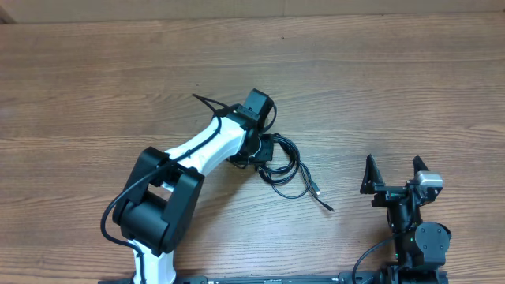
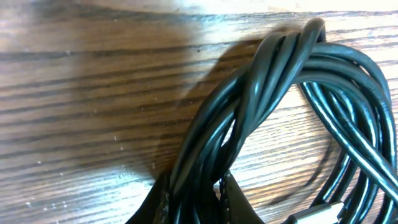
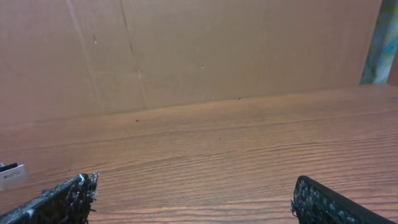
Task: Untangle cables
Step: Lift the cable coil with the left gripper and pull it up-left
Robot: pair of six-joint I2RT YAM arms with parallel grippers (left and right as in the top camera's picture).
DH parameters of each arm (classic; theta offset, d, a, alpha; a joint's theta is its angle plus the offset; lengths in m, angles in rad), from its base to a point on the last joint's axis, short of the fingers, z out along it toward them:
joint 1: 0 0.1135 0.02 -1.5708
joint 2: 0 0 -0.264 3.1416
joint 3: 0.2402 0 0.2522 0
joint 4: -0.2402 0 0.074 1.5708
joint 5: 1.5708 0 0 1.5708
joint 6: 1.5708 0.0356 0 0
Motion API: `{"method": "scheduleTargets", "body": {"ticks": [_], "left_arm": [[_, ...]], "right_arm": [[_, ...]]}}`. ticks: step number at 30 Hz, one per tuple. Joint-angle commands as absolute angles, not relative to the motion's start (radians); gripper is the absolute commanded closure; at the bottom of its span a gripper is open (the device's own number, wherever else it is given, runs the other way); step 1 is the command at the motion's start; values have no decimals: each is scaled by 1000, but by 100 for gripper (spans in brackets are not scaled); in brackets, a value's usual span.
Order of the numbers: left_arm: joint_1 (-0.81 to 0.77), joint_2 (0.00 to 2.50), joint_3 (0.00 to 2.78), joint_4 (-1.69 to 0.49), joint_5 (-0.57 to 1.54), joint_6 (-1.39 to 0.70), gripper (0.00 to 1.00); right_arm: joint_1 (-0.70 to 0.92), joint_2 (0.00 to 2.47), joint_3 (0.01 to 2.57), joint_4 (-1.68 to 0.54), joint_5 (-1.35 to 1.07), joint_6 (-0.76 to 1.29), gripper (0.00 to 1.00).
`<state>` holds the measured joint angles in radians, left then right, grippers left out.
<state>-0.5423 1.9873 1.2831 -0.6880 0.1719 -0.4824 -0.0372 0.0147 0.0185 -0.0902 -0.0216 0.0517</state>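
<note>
Grasp step: the left gripper (image 2: 194, 198) is pinched tight on the bundle of thin glossy black cables (image 2: 277, 68), apparently several strands. The right gripper (image 1: 393, 173) stands wide and empty. Next, lift and tease the loops apart.

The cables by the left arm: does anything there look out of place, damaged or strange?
Nothing looks damaged. The cables are just a tangle: several strands twist round each other where the left gripper pinches them, and two ends trail loose out of the bundle.
</note>
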Motion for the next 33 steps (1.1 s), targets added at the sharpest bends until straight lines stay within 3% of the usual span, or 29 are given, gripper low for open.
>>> {"method": "scheduleTargets", "body": {"ticks": [1,15,33], "left_arm": [[-517,2005,1302,-695,79,-376,96],[-477,1925,1573,-898,78,-52,96],[-477,1923,1640,-922,79,49,96]], "right_arm": [[-32,3,8,-84,-18,47,0],[-32,3,8,-84,-18,47,0],[-32,3,8,-84,-18,47,0]]}}
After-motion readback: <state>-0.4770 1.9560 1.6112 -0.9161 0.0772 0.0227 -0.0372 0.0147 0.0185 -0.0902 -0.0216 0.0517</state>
